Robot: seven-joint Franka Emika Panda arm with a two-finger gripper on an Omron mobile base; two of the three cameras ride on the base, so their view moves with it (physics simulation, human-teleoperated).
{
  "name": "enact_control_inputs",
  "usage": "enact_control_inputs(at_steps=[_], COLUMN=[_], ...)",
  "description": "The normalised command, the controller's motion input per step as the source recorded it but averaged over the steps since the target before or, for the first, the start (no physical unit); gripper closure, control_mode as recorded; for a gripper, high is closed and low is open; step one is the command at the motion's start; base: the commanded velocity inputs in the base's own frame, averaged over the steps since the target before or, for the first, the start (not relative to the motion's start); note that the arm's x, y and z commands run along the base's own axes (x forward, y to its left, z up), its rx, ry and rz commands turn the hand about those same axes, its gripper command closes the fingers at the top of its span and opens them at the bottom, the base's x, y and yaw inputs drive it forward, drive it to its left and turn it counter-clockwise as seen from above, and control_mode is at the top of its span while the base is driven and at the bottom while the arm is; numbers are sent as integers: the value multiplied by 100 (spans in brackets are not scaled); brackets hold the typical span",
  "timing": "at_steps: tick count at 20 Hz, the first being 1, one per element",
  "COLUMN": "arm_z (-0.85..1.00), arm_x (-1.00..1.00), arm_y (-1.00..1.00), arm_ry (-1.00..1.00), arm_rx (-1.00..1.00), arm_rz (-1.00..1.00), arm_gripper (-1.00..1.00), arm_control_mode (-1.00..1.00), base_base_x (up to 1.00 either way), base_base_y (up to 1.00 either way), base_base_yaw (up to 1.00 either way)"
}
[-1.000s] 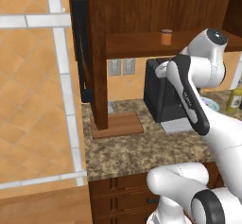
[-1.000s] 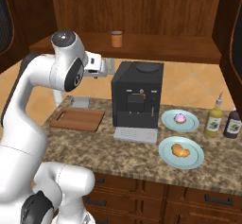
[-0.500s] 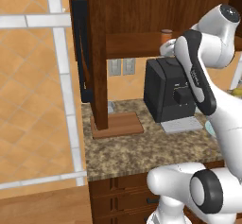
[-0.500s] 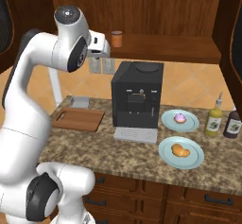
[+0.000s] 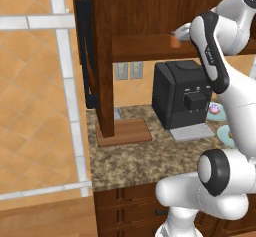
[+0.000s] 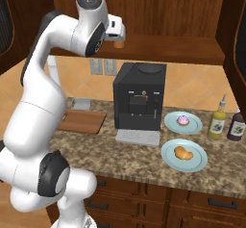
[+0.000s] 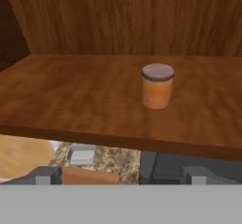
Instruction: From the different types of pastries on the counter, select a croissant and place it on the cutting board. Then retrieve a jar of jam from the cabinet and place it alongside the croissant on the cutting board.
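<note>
Cutting board (image 6: 82,121) lies at the counter's (image 6: 144,155) left end, nothing on it. Coffee machine (image 6: 138,102) stands mid-counter. Gripper (image 7: 121,175) raised to the cabinet (image 5: 150,11) shelf, jaws spread wide, holding nothing. Jar of jam (image 7: 157,86) stands upright on the shelf ahead of the fingertips, apart from them. Croissant (image 6: 182,153) sits on its plate (image 6: 168,157), right of the machine.
</note>
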Motion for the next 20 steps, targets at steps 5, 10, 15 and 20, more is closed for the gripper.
enact_control_inputs(at_steps=[5, 10, 15, 20], arm_z=[-38, -4, 0, 0], arm_x=[-5, 44, 43, 20], arm_y=[0, -2, -19, -17], arm_ry=[8, 0, 1, 0], arm_rx=[-7, -2, 0, 1], arm_rz=[0, 0, 0, 0], arm_gripper=[-100, -100, -100, -100], arm_control_mode=[-100, -100, -100, -100], base_base_x=[0, 0, 0, 0], base_base_y=[0, 0, 0, 0], base_base_yaw=[0, 0, 0, 0])
